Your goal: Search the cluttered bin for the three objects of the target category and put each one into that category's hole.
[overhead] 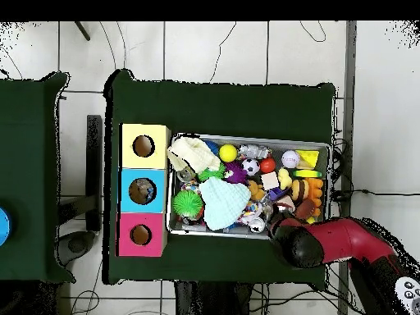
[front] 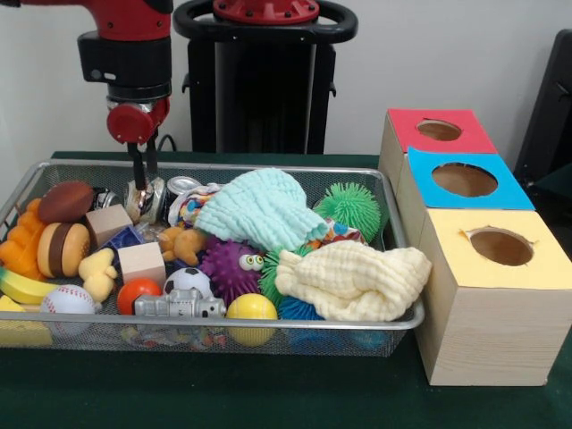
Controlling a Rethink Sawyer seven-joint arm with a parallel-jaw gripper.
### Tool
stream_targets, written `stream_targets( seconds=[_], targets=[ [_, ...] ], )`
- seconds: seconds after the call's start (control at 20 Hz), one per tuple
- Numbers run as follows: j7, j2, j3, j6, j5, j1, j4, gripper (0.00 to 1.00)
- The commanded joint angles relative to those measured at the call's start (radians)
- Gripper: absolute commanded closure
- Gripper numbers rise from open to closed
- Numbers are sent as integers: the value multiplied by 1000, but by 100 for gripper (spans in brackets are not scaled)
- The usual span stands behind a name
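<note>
the gripper (front: 143, 195) is down in the far left corner of the wire bin (front: 223, 329), its tips sunk beside a silver can (front: 181, 187) and just behind a plain wooden block (front: 108, 222). whether the jaws are spread or pinching something i cannot tell, because the clutter swallows them. which category is wanted isn't shown either; the candidates for a set of three look like balls, with a baseball (front: 68, 299), a soccer ball (front: 187, 281) and a yellow ball (front: 251, 308) all along the near edge, well apart from where the arm is working.

the risk i see: things are packed tight there, so a lift could drag the can or the toy football (front: 65, 201) up with it, or tip something over the low rim. the mint cloth (front: 261, 209) and cream cloth (front: 353, 281) may hide other pieces. the three boxes stand past the bin's other end, red hole (front: 438, 130), blue hole (front: 464, 180), yellow hole (front: 501, 247), a long carry on a loose grip.
</note>
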Motion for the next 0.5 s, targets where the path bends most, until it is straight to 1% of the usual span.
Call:
stream_targets(
  seconds=[0.05, 0.35, 0.5],
  targets=[
    [38, -13, 44, -28, -6, 9, 25, 0],
    [25, 7, 60, -50, -15, 3, 11, 0],
    [22, 21, 60, -63, -32, 6, -8, 0]
  ],
)
